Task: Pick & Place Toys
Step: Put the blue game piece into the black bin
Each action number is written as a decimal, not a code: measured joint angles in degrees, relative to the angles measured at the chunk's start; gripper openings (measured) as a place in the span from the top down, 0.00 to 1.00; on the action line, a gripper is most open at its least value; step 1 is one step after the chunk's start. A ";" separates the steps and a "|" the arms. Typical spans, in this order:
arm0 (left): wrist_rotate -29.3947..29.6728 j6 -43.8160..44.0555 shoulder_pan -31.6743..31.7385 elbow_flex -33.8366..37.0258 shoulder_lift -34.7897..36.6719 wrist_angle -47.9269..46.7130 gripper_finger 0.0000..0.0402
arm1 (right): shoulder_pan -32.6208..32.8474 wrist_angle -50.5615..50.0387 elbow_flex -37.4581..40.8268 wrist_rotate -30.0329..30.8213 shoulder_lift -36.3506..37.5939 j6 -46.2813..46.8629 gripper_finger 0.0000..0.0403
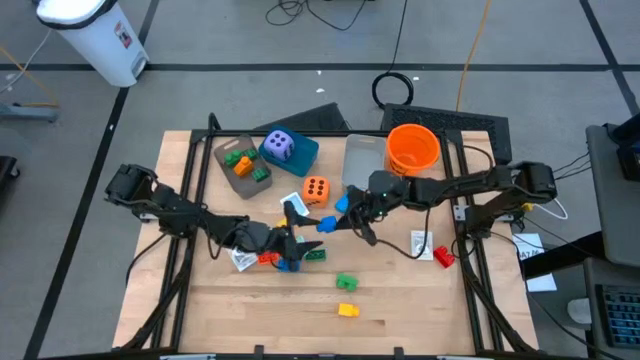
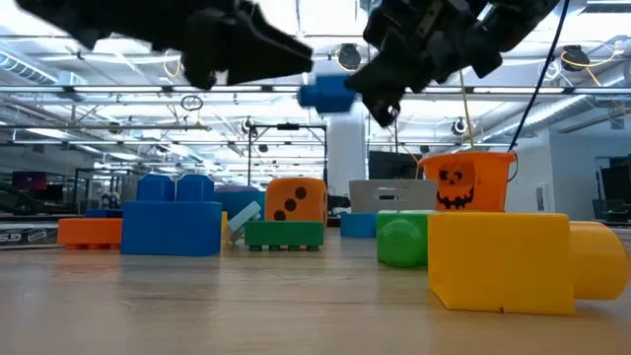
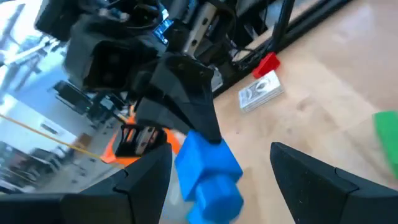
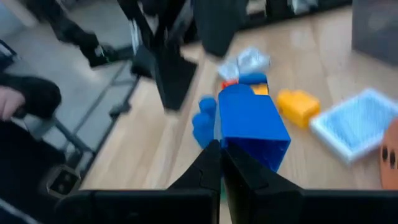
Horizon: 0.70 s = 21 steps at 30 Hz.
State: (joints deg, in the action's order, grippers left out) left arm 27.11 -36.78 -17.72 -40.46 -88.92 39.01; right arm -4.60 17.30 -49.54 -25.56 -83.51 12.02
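Right end effector (image 2: 380,99) clenched on light, rigid, slick blue brick (image 2: 327,93), edge pinch only; left end effector (image 3: 214,180) released just beside it, should take the flat sides.

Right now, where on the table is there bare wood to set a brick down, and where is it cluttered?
Bare wood lies along the near edge of the table, left of and in front of the yellow brick and green brick. The middle is crowded: both grippers, the orange die, loose bricks; the orange bucket and teal box fill the back.

A blue brick (image 3: 208,171) hangs above the table, pinched in closed fingers; other bricks, an orange die (image 1: 316,188), a purple die (image 1: 279,146) and what looks like cards lie scattered
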 joint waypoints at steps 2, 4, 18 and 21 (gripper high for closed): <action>0.01 -1.93 0.40 -2.71 0.00 -4.11 0.31 | 0.07 2.22 0.00 -0.12 0.02 0.70 1.00; 0.07 -2.36 0.76 -4.66 0.00 -7.39 0.31 | 0.07 3.10 0.00 -0.16 0.00 0.81 1.00; 3.22 -5.59 1.63 -6.37 0.00 -7.78 0.31 | 0.15 12.73 0.00 -3.25 -0.02 3.76 1.00; 5.14 -6.26 1.63 -6.33 -0.02 -7.63 0.31 | 0.11 13.00 0.00 -3.23 -0.02 3.79 1.00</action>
State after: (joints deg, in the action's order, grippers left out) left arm 32.25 -43.04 -16.10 -46.79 -88.94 31.38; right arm -4.49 30.30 -49.54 -28.80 -83.53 15.81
